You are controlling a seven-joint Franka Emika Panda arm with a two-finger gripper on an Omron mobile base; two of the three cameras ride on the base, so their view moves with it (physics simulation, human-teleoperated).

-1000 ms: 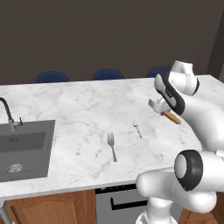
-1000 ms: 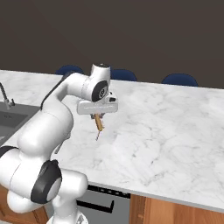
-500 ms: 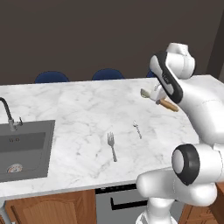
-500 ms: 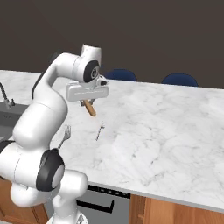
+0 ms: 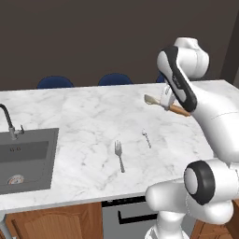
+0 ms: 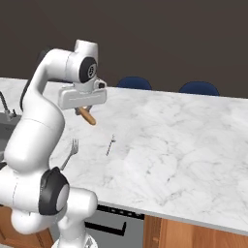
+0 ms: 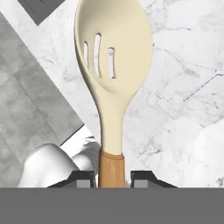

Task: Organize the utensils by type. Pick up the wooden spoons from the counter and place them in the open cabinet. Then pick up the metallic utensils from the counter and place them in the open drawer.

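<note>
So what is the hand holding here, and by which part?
A slotted wooden spoon with a pale bowl, gripped by its brown handle in the hand.

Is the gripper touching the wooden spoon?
Touching. In the hand view, both fingertips press the wooden spoon at its brown handle; gripper shut on it.

Steel sink [image 5: 28,156] sunk near the counter's left edge, dark faucet [image 5: 8,122] behind it, blue chairs [image 5: 115,79] lining the far edge
</note>
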